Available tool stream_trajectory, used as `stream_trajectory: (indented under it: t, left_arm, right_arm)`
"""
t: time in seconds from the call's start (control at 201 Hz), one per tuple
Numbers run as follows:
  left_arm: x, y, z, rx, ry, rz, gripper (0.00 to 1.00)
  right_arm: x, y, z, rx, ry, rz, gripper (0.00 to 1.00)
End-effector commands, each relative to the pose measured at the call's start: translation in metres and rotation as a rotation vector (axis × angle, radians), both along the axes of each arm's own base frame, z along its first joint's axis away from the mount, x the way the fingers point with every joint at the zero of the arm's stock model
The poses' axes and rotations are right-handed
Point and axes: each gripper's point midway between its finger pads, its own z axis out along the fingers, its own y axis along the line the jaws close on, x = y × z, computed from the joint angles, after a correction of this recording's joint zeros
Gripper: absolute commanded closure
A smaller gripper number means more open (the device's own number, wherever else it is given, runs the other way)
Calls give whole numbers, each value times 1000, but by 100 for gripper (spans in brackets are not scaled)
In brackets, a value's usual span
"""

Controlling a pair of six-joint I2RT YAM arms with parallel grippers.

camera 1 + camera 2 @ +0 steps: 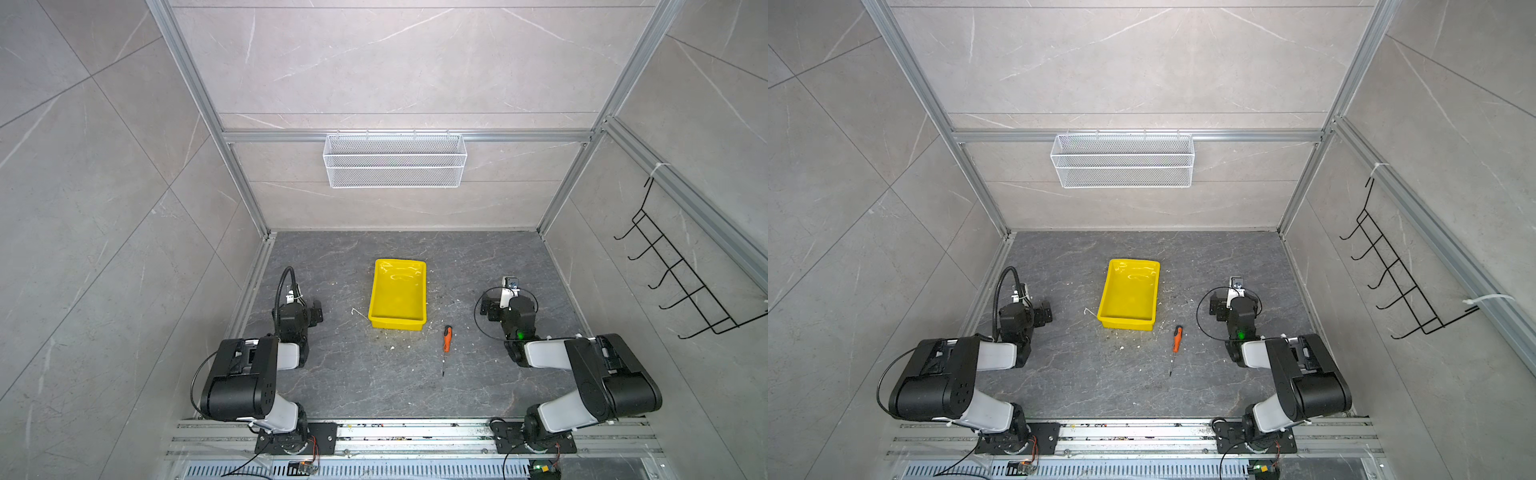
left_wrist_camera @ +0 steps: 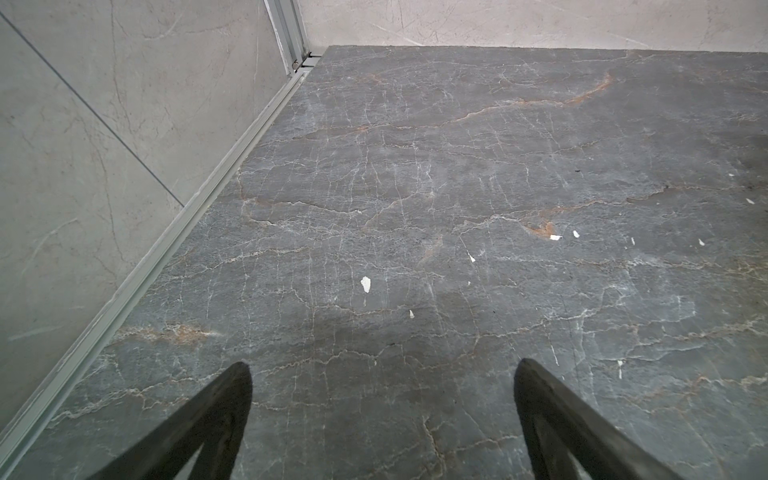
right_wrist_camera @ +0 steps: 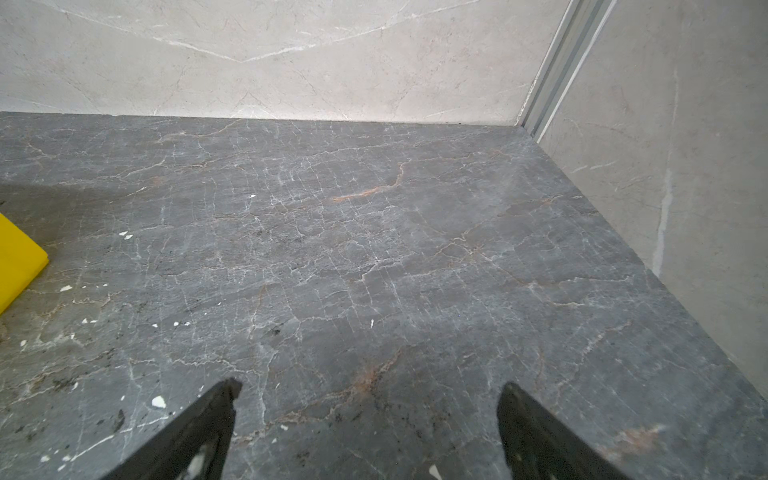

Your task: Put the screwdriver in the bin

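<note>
The left end effector (image 2: 383,364) and right end effector (image 3: 370,386) were seen wide, empty. The screwdriver (image 1: 446,340), flat on the desk (image 1: 374,386) near the bin (image 1: 397,323), could be rolled away if grasped off-centre.

Mesh basket (image 1: 395,160) on back wall (image 1: 395,62); hook rack (image 1: 681,261) on side wall (image 1: 715,137).
</note>
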Motion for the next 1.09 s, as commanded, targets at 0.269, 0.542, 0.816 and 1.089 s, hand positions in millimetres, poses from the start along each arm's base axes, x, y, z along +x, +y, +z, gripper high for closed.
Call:
stream_trajectory:
  t: [0.269, 0.542, 0.816, 1.089]
  left_arm:
    - [-2, -32, 26, 9, -133, -187, 0]
    - [-20, -17, 78, -133, 6, -21, 0]
    - [-76, -65, 96, -587, 88, -70, 0]
    - [-111, -53, 77, -510, 169, -21, 0]
  right_arm:
    - [-9, 22, 14, -19, -73, 114, 1]
    - [-17, 32, 29, -51, -83, 150, 1]
    - [-16, 37, 28, -56, -63, 174, 1]
    - [-30, 10, 57, -71, -170, -19, 1]
